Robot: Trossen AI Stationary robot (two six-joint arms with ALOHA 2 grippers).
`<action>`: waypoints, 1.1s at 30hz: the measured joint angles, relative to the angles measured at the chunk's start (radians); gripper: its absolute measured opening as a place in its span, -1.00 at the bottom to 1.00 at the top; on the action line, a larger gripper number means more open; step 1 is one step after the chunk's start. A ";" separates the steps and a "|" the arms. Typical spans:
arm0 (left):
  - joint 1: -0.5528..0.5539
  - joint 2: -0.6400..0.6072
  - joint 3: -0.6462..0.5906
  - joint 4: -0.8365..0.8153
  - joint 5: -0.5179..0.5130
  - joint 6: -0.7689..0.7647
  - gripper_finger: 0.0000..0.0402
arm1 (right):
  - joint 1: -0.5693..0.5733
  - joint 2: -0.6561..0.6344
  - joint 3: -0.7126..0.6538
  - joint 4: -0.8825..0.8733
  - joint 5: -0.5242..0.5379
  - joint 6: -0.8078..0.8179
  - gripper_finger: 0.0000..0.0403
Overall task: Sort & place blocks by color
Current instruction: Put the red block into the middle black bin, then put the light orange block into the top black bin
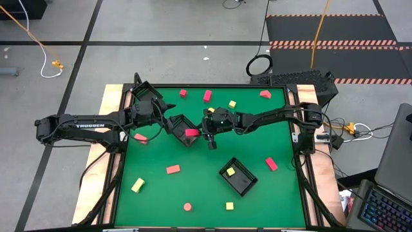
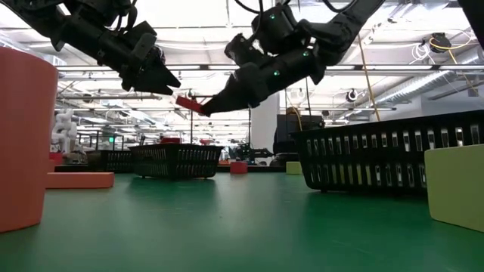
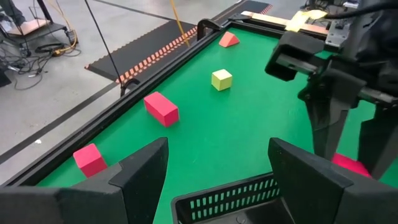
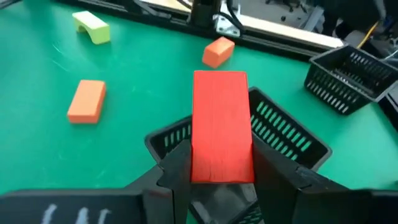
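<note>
My right gripper [image 1: 195, 133] is shut on a red bar block [image 4: 221, 118] and holds it in the air above the middle black tray [image 1: 182, 136], which rests on the green mat. My left gripper [image 3: 217, 155] hangs open above that tray's left side with nothing between its fingers; the tray's rim [image 3: 224, 200] shows below them. A second tray [image 1: 145, 95] stands in the far left corner. A third tray [image 1: 239, 177] near the middle right has a yellow block [image 1: 230, 171] in it. Red and yellow blocks lie scattered on the mat. My right gripper pinches the red bar's two long sides [image 4: 202, 163] between its two fingers, at the end nearest the wrist. The fingers come from the table's right, slanting slightly down, and lie along the bar. The bar sticks out ahead of the fingertips, clear of the tray below.
Loose blocks lie along the far edge: red ones [image 1: 207, 96] [image 1: 265, 94] and a yellow cube [image 1: 232, 104]. Others lie near the front: a red bar [image 1: 172, 169], a yellow one [image 1: 138, 185], a red round one [image 1: 187, 207], a yellow cube [image 1: 229, 206]. A raised black rim [image 1: 212, 86] borders the mat.
</note>
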 joint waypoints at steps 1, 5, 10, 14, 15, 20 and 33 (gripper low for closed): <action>0.000 0.000 0.000 0.001 0.000 0.000 0.38 | 0.000 0.008 0.005 -0.002 0.000 0.001 -0.39; 0.000 0.000 0.000 -0.001 0.000 0.001 0.38 | 0.000 0.026 0.009 0.008 0.000 0.001 -0.34; 0.000 0.000 0.000 -0.002 0.000 0.001 0.38 | 0.000 0.033 0.009 0.035 0.015 0.003 -0.07; 0.000 0.000 0.000 -0.002 0.000 0.002 0.38 | 0.000 0.033 0.009 0.071 0.081 0.003 0.00; 0.000 0.000 0.000 -0.003 0.000 0.002 0.38 | 0.000 0.033 0.009 0.078 0.087 0.003 0.00; 0.000 0.000 0.000 -0.005 0.000 0.002 0.38 | 0.000 0.033 0.009 0.088 0.087 0.003 0.01; -0.046 0.000 0.000 -0.059 0.083 -0.114 0.38 | 0.000 -0.016 0.006 -0.010 0.237 0.017 0.02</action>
